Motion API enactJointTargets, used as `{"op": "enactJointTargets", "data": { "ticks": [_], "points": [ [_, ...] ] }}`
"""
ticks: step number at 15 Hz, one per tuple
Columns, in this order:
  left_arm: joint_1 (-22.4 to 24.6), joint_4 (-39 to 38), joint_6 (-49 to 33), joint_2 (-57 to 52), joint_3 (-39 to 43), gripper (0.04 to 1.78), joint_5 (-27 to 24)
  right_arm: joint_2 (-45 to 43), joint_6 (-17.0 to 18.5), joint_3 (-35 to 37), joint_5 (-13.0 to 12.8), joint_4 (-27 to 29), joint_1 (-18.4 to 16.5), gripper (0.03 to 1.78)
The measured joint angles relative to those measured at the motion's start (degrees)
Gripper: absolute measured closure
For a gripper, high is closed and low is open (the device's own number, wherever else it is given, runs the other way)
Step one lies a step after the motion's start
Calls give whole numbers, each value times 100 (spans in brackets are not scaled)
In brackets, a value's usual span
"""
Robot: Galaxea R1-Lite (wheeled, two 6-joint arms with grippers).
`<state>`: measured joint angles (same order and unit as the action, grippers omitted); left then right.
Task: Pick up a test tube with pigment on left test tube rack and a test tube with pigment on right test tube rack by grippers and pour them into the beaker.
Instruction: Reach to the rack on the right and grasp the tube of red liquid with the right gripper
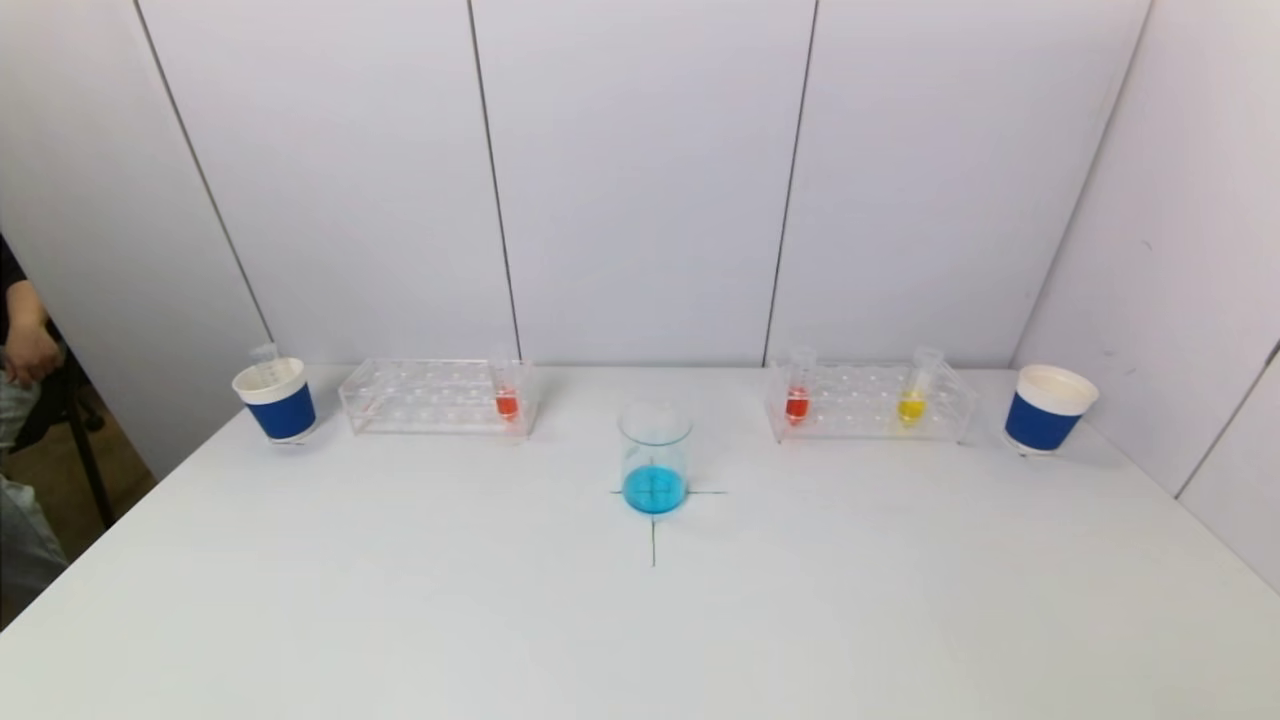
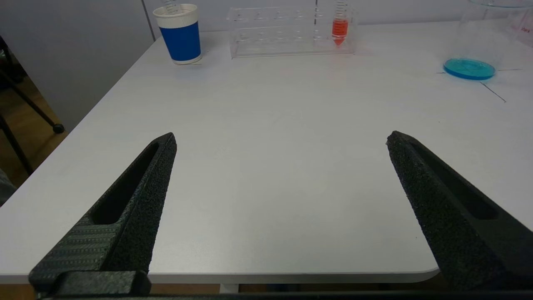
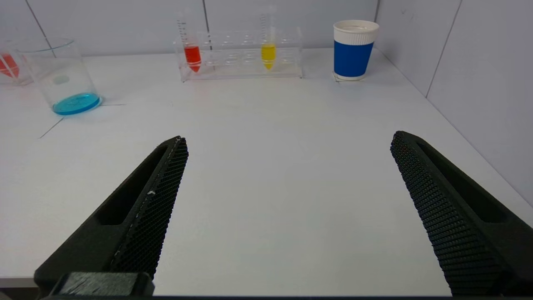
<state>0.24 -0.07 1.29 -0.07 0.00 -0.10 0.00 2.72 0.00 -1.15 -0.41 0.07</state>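
A glass beaker [image 1: 655,455] with blue liquid stands mid-table on a pen cross. The clear left rack [image 1: 435,397] holds one tube of red pigment [image 1: 506,385], also in the left wrist view [image 2: 339,25]. The clear right rack [image 1: 868,402] holds a red tube [image 1: 798,388] and a yellow tube [image 1: 915,390], both in the right wrist view [image 3: 192,52] [image 3: 268,50]. My left gripper [image 2: 281,139] is open and empty over the table's near edge. My right gripper [image 3: 288,139] is open and empty, well above the near right table. Neither gripper shows in the head view.
A blue-and-white paper cup [image 1: 276,397] with an empty tube in it stands left of the left rack. Another such cup [image 1: 1047,407] stands right of the right rack, near the side wall [image 1: 1180,250]. A person [image 1: 25,350] sits beyond the table's left edge.
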Motion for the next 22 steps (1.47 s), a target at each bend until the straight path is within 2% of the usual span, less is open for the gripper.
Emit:
{"op": "enactJointTargets", "data": {
  "ticks": [10,14,22],
  "points": [
    [0,0,2,0,0,6,0,2,-49,-129,-39,17,0,4],
    [0,-2,0,0,0,6,0,335,-51,-1078,38,347,4,4],
    [0,0,0,0,0,6,0,2356,-68,-2726,52,278,20,4]
  ]
}}
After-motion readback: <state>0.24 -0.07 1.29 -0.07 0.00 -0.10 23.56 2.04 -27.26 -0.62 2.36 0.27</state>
